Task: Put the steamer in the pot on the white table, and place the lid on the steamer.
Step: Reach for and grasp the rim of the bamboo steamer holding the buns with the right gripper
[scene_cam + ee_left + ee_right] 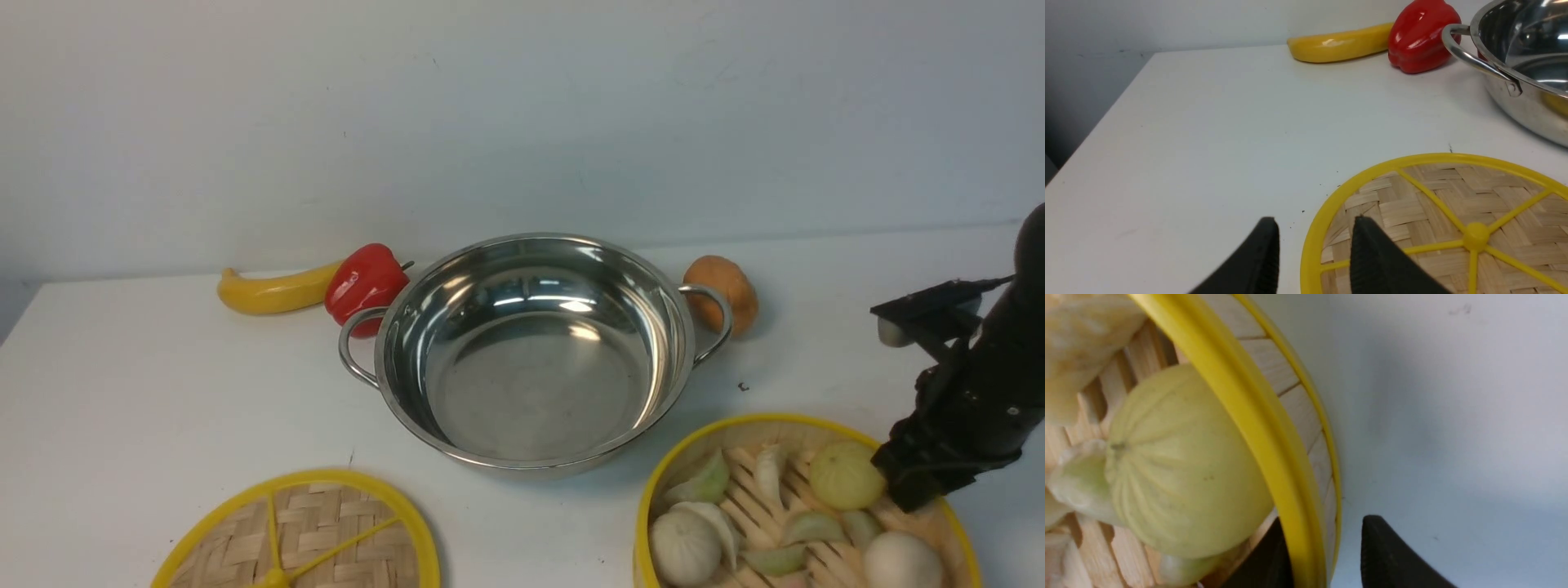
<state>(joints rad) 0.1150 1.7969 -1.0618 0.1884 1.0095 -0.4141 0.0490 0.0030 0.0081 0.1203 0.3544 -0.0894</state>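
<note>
The shiny steel pot [531, 351] stands empty in the middle of the white table [163, 392]. The steamer [804, 510], holding pale dumplings and buns, sits at the front right of the pot. My right gripper [914, 482] is open and straddles the steamer's right rim [1257, 428], with one finger inside the wall and one finger [1392, 559] outside, apart from it. The lid [302, 531] lies flat at the front left. My left gripper [1314, 222] is open and hovers near the lid's yellow rim [1310, 253]; it is out of the front view.
A yellow banana [273, 292] and a red pepper [365, 286] lie behind the pot's left handle. A brown-orange vegetable [722, 290] sits by its right handle. A wall runs behind the table. The table's left edge [1098, 122] is near the lid.
</note>
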